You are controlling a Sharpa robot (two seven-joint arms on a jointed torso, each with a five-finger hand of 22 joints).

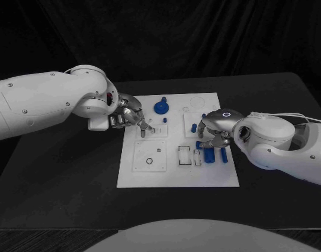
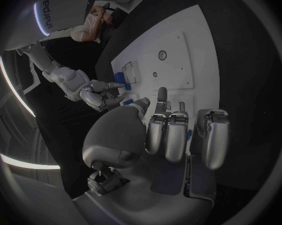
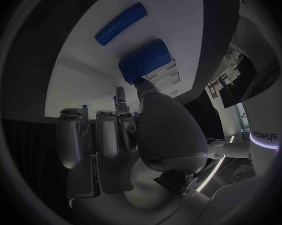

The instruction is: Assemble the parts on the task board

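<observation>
task board [image 1: 177, 176] front edge bare, right robot hand [image 1: 213, 137] over blue parts [image 1: 210, 155]

table [image 1: 62, 173]: matt black, smooth, no sheen
task board [image 1: 177, 178]: white, flat and smooth, looks like matt plastic
parts [image 3: 145, 59]: blue, smooth, plastic-looking with a soft sheen
left hand [image 2: 172, 135]: silver, metallic-looking, smooth with a satin gloss
right hand [image 3: 116, 135]: same silver finish, dark pads on the fingers
arms [image 1: 32, 102]: white, smooth, glossy plastic-looking shells
</observation>
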